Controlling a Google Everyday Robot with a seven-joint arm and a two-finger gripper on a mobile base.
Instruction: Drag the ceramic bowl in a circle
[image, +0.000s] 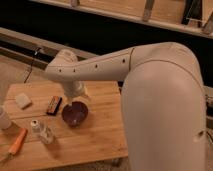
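The ceramic bowl (75, 114), small, round and dark maroon, sits near the middle of the wooden table (100, 135). My gripper (75, 101) comes down from the white arm at the bowl's far rim. A fingertip hides a small bit of the bowl's back rim. Whether the gripper's tip touches the rim cannot be told.
A dark flat bar (54, 105) lies just left of the bowl, with a white block (22, 100) further left. A small clear bottle (44, 132), an orange tool (17, 141) and a white cup (3, 119) stand at the front left. My large white body fills the right side.
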